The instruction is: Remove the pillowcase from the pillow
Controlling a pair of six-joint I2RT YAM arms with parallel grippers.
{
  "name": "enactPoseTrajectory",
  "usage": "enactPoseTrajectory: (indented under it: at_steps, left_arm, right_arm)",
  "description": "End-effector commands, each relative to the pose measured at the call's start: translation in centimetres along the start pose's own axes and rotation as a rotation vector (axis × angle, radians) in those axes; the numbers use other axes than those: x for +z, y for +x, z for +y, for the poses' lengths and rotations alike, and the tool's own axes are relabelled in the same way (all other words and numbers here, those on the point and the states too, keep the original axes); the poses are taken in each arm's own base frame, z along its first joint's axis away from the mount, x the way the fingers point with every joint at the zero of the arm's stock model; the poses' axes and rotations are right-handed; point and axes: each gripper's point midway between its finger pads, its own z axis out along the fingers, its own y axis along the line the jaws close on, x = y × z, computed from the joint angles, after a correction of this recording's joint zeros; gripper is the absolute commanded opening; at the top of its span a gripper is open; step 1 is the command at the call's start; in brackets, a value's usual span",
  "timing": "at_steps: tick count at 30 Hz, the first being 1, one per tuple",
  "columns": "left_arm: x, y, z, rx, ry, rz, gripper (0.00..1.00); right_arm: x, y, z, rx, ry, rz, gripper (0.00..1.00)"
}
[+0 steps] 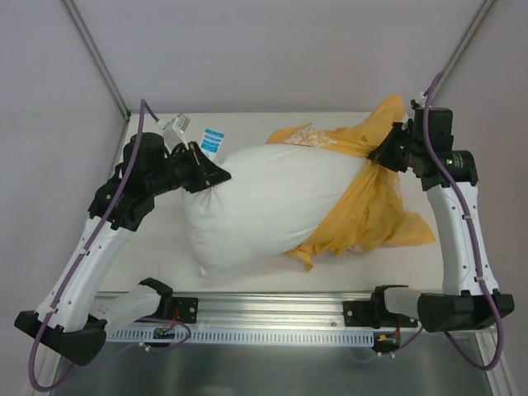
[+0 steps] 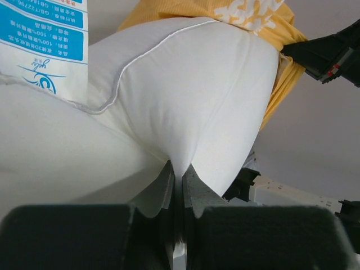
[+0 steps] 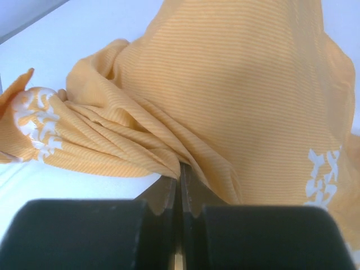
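Note:
The white pillow [image 1: 264, 206] lies across the table's middle, mostly bare. The orange-yellow pillowcase [image 1: 371, 210] is bunched around its right end. My left gripper [image 1: 216, 175] is shut on the pillow's upper left corner; in the left wrist view the white fabric [image 2: 185, 101] is pinched between the fingers at my left gripper [image 2: 179, 171]. My right gripper [image 1: 381, 153] is shut on a gathered fold of the pillowcase, seen in the right wrist view [image 3: 225, 90] with my right gripper [image 3: 181, 173] clamping the fold. The Mickey print is hidden.
The pillow's white-and-blue label [image 1: 212, 140] sticks out near the left gripper and shows in the left wrist view [image 2: 45, 39]. A metal rail [image 1: 272, 309] runs along the near edge. Grey walls enclose the table behind and on both sides.

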Motion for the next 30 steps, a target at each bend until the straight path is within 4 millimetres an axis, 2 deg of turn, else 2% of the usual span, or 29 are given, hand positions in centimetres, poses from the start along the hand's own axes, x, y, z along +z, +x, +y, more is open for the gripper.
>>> enactPoseTrajectory:
  at_steps: [1, 3, 5, 8, 9, 10, 11, 12, 13, 16, 17, 18, 19, 21, 22, 24, 25, 27, 28, 30]
  left_arm:
    - [-1.4, -0.7, 1.0, 0.004, -0.06, -0.019, 0.0]
    - [-1.2, -0.5, 1.0, -0.004, -0.06, -0.009, 0.0]
    - [-1.1, -0.4, 1.0, -0.006, -0.057, -0.001, 0.0]
    - [-0.8, -0.5, 0.9, -0.005, -0.053, 0.008, 0.0]
    - [-0.8, -0.5, 0.9, -0.008, -0.054, 0.008, 0.0]
    - [-0.5, -0.7, 0.9, -0.008, -0.058, 0.01, 0.0]
    - [-0.4, -0.7, 1.0, -0.008, -0.062, 0.01, 0.0]
    - [-0.3, -0.9, 1.3, -0.011, -0.077, 0.002, 0.0]
    - [0.0, -0.9, 1.7, -0.015, -0.092, 0.003, 0.0]
    - [1.6, -0.7, 4.1, -0.042, -0.18, 0.01, 0.0]
    - [2.0, -0.6, 4.7, -0.053, -0.201, 0.019, 0.0]
    - [2.5, -0.7, 5.4, -0.06, -0.231, 0.015, 0.0]
    - [3.3, -0.5, 6.3, -0.069, -0.262, 0.03, 0.0]
    - [4.1, -0.4, 7.4, -0.084, -0.298, 0.042, 0.0]
    - [4.8, -0.4, 8.1, -0.092, -0.323, 0.052, 0.0]
    - [5.3, -0.5, 8.7, -0.105, -0.338, 0.056, 0.0]
    - [5.7, -0.5, 8.9, -0.109, -0.342, 0.059, 0.0]
    - [5.8, -0.7, 9.0, -0.116, -0.348, 0.053, 0.0]
    - [5.8, -0.9, 9.1, -0.118, -0.352, 0.048, 0.0]
    - [5.7, -1.2, 9.1, -0.118, -0.355, 0.035, 0.0]
  right_arm:
    - [1.1, -4.6, -2.6, -0.011, 0.163, -0.181, 0.01]
    - [2.2, -3.9, -2.6, -0.032, 0.171, -0.146, 0.01]
    - [3.6, -2.5, -2.2, -0.07, 0.157, -0.053, 0.06]
    - [4.1, -1.3, -0.8, -0.145, 0.132, -0.004, 0.4]
    - [3.7, -1.0, -0.4, -0.16, 0.124, -0.008, 0.66]
    - [3.5, -0.8, 0.0, -0.171, 0.114, -0.012, 0.76]
    - [3.3, -0.4, 0.9, -0.188, 0.089, -0.013, 0.82]
    - [2.3, -0.3, 1.3, -0.191, 0.072, -0.034, 0.9]
    - [2.2, 0.7, 1.2, -0.198, 0.07, -0.025, 0.93]
    - [0.0, 3.2, 2.1, -0.214, 0.006, -0.053, 0.99]
    - [-0.5, 4.1, 3.2, -0.235, -0.037, -0.063, 0.99]
    - [-1.9, 4.7, 3.5, -0.224, -0.07, -0.088, 0.99]
    - [-1.7, 7.3, 4.0, -0.265, -0.098, -0.041, 1.0]
    - [-2.2, 9.4, 3.9, -0.299, -0.091, -0.037, 1.0]
    - [-2.5, 11.8, 4.1, -0.335, -0.11, -0.006, 0.97]
    - [-2.6, 13.3, 3.6, -0.339, -0.092, -0.012, 0.96]
    - [-3.1, 14.6, 4.5, -0.327, -0.137, 0.002, 0.96]
    - [-2.6, 17.4, 4.8, -0.337, -0.162, 0.045, 0.96]
    - [-2.5, 19.4, 5.8, -0.34, -0.196, 0.067, 0.96]
    - [-2.6, 22.0, 7.8, -0.365, -0.262, 0.097, 0.96]
